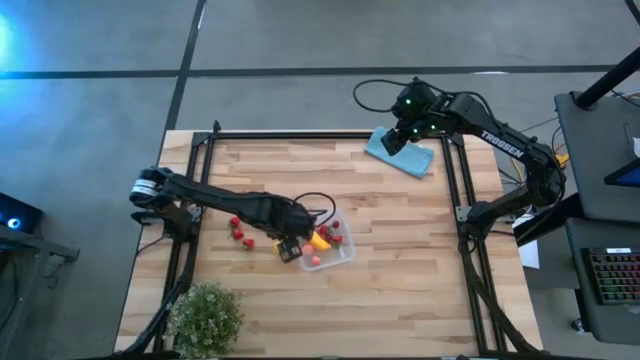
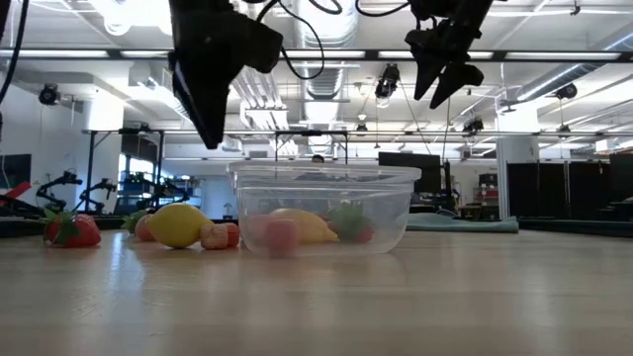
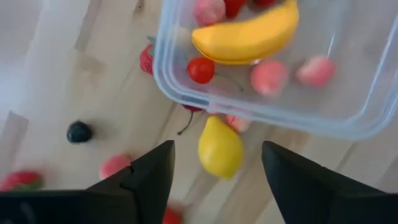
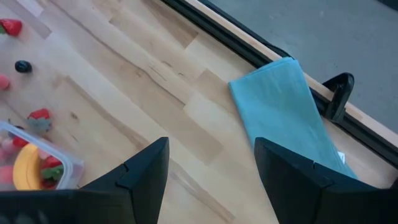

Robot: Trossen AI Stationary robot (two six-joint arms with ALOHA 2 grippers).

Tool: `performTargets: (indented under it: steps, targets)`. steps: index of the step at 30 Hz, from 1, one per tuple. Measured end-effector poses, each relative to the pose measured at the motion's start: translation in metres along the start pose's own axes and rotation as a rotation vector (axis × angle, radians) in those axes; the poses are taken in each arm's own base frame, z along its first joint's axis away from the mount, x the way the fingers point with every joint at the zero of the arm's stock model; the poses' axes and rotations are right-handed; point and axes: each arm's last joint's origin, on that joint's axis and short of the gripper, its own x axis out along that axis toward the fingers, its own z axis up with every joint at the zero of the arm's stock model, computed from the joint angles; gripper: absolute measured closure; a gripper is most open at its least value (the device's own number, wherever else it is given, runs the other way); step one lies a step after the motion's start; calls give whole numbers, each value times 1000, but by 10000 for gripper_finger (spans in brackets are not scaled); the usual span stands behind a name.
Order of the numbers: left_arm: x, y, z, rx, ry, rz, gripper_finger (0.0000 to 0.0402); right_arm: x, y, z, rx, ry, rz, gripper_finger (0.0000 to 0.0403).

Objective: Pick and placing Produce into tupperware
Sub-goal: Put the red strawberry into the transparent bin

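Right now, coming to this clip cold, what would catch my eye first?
The clear tupperware near the table's middle, already holding a yellow banana and several red and pink pieces. The left gripper hangs open just above its edge, empty, over a yellow lemon lying on the wood right beside the box. At the far right corner, the right gripper waits open above a teal cloth.

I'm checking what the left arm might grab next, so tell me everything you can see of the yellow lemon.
The lemon is a small, smooth toy of glossy yellow plastic, oval with a pointed end. It lies on its side on the wooden table, just outside the tupperware, against or very near its rim. A pink fruit piece sits beside it. The open left gripper hovers above; nothing grips the lemon.
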Motion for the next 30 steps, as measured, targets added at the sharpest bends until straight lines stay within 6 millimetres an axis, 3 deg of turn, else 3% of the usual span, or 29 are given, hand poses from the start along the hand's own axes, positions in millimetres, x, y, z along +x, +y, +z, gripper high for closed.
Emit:
performTargets:
  steps: [4, 13, 21, 30]
  targets:
    - [10, 4, -3, 125, 9, 41, 210, 0, 0, 0, 6, 1, 0, 174]
    - [40, 18, -7, 142, 20, 46, 235, 0, 0, 0, 32, -3, -1, 174]
    - [45, 17, 4, 163, -84, -13, 250, 0, 0, 1, 43, -8, 1, 174]
    - [53, 33, 17, 152, -150, -20, 252, 0, 0, 1, 49, -8, 1, 174]
